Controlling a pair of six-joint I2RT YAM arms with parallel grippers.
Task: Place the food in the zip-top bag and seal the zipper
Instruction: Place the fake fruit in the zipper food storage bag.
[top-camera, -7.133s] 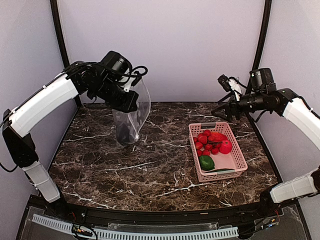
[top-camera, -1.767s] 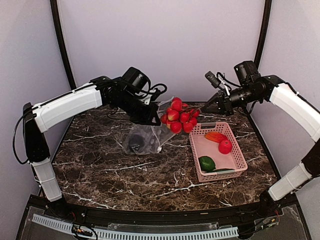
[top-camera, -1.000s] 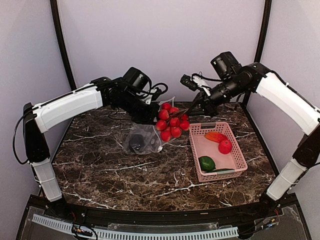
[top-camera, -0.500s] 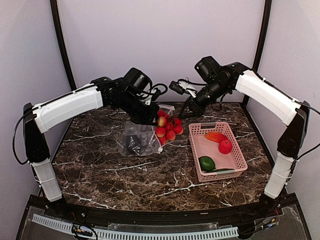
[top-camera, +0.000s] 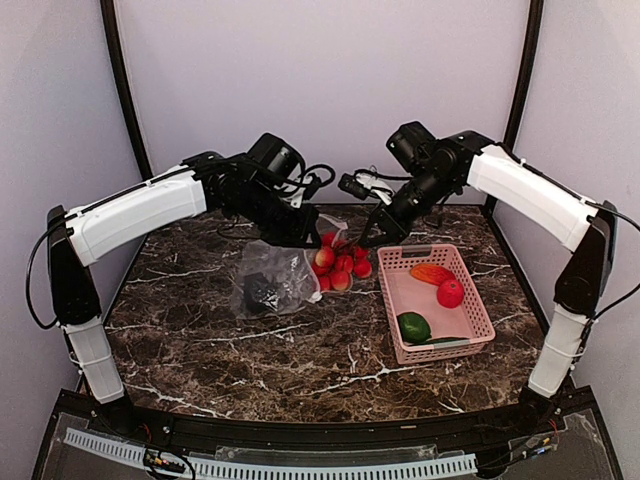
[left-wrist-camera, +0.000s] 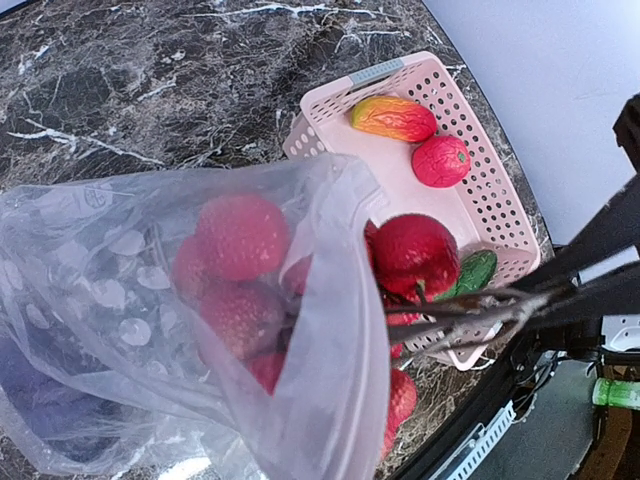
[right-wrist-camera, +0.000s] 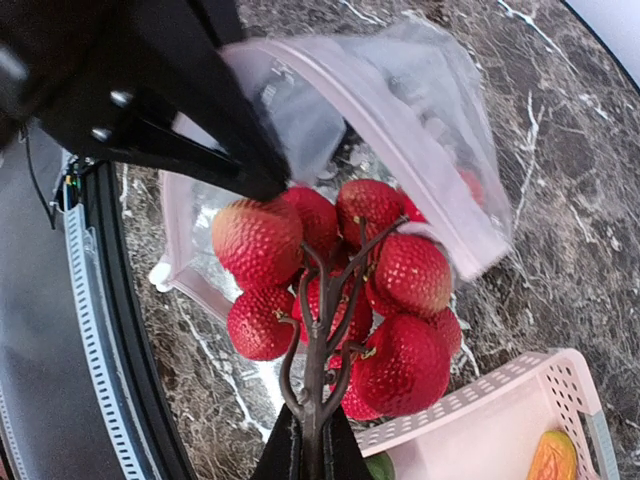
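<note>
At 9 o'clock of the pink basket (top-camera: 478, 335), the left gripper (top-camera: 303, 238) clamps the zipper (left-wrist-camera: 360, 330) edge of the limp, slippery-looking zip-top bag (top-camera: 268, 285), while the right gripper (right-wrist-camera: 308, 445), pinched shut on the stiff stem (right-wrist-camera: 318, 385), holds the seemingly light red berry cluster (right-wrist-camera: 390, 365) half inside its mouth.

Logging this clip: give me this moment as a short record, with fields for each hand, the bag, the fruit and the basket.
left hand: shut on the mouth edge of the zip-top bag, holding it up
right hand: shut on the stem of the red fruit cluster
red fruit cluster: partway through the bag's mouth, some fruits inside, some outside
zipper: unsealed
also in bag: a dark piece
pink basket: orange-red oval piece, red round piece, green piece
</note>
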